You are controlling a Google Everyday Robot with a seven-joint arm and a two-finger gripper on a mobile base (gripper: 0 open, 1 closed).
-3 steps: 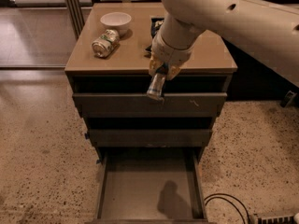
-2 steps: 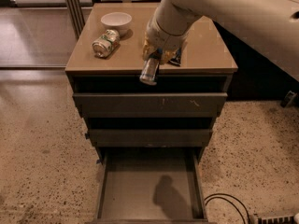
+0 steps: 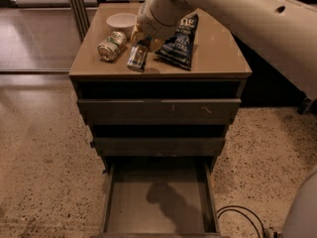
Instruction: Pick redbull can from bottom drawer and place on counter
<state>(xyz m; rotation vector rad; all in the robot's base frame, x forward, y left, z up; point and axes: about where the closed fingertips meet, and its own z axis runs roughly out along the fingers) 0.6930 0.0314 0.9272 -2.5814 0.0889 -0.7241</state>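
My gripper (image 3: 140,41) hangs over the front left part of the counter (image 3: 218,58), shut on the redbull can (image 3: 137,57). The slim silver-and-blue can tilts a little and its lower end is at or just above the counter surface; I cannot tell whether it touches. The bottom drawer (image 3: 161,202) is pulled open below, and its flat floor holds nothing but the arm's shadow.
A fatter green-and-white can (image 3: 112,45) lies on its side left of the redbull can. A white bowl (image 3: 122,20) sits behind it. A dark blue chip bag (image 3: 179,42) lies to the right. The two upper drawers are closed. A black cable (image 3: 242,218) lies on the floor at right.
My gripper has carried the redbull can up and to the left, from in front of the top drawer to over the counter's front left part.
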